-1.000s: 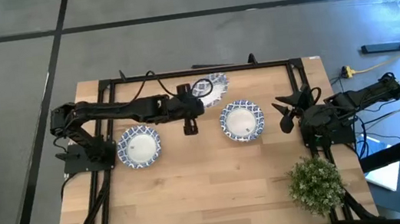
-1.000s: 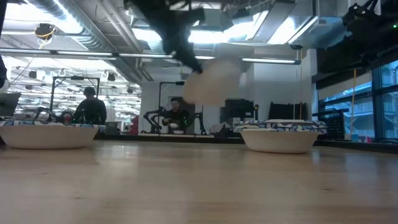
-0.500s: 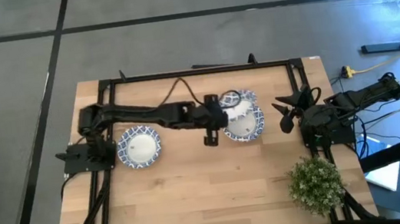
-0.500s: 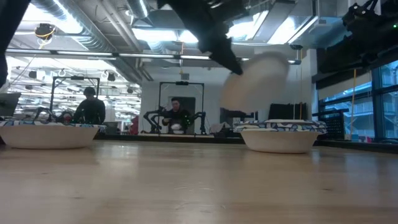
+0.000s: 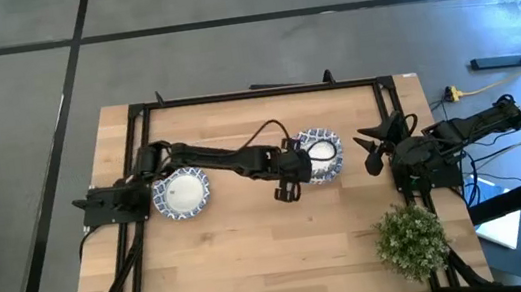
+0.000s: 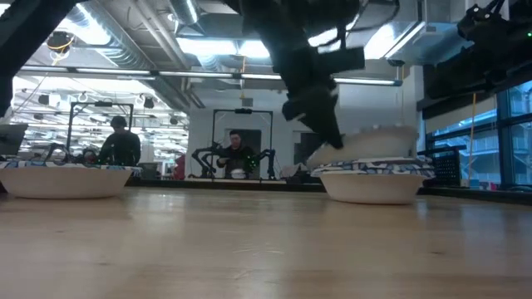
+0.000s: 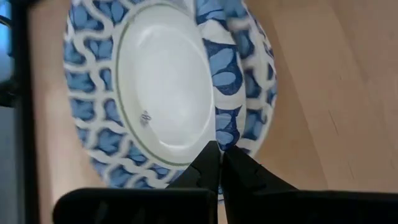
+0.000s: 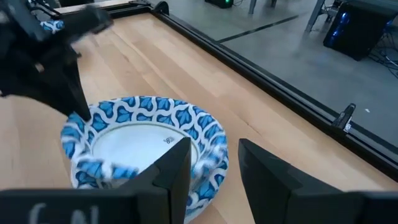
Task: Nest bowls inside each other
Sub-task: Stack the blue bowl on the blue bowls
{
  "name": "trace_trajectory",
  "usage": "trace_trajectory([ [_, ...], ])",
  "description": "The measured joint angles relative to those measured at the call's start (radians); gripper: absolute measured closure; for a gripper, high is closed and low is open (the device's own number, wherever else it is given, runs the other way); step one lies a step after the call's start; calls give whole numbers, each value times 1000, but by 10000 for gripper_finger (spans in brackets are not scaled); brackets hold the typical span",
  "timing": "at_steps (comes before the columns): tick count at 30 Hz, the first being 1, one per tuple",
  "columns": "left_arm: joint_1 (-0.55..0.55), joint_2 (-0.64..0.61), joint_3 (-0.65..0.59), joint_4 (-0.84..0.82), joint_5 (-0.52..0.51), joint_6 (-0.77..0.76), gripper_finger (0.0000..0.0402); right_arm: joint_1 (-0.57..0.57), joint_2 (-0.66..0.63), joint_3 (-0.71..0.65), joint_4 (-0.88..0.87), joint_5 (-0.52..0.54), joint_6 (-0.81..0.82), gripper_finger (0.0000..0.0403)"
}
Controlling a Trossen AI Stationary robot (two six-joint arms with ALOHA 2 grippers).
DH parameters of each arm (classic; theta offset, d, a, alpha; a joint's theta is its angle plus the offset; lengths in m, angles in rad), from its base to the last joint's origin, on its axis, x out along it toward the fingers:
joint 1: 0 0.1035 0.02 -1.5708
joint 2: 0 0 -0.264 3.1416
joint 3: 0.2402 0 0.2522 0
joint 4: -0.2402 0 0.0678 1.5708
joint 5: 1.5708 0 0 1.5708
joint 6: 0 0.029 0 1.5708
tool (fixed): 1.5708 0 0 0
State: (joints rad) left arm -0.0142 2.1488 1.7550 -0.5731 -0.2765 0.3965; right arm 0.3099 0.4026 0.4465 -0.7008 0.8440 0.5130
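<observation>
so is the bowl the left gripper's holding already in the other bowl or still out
Partly in. The carried bowl sits tilted atop the right-hand bowl, rim still pinched by the left gripper.

Glossy glazed ceramic bowls (image 7: pixel 168 93); pale matt wood-grain table (image 5: pixel 255 258); matt black metal frame (image 5: pixel 254 93)

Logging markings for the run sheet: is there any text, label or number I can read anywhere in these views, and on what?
None legible.
Small dark mark inside the carried bowl, held by the left gripper: too blurred to read.
Same mark in the right wrist view: also unreadable.
</observation>
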Motion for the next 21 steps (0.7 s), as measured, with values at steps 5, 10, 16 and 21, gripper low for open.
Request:
trace_trajectory([
  [5, -7, 34, 0, -2, -2, 0, 397, 0, 0, 0, 0, 0, -1, 267],
  [10, -7, 38, 0, 11, -2, -1, 379, 0, 0, 0, 0, 0, -1, 267],
  [16, -6, 38, 0, 24, 6, -2, 355, 0, 0, 0, 0, 0, 1, 267],
  [21, -9, 38, 0, 37, 4, -1, 333, 0, 0, 0, 0, 0, 1, 267],
])
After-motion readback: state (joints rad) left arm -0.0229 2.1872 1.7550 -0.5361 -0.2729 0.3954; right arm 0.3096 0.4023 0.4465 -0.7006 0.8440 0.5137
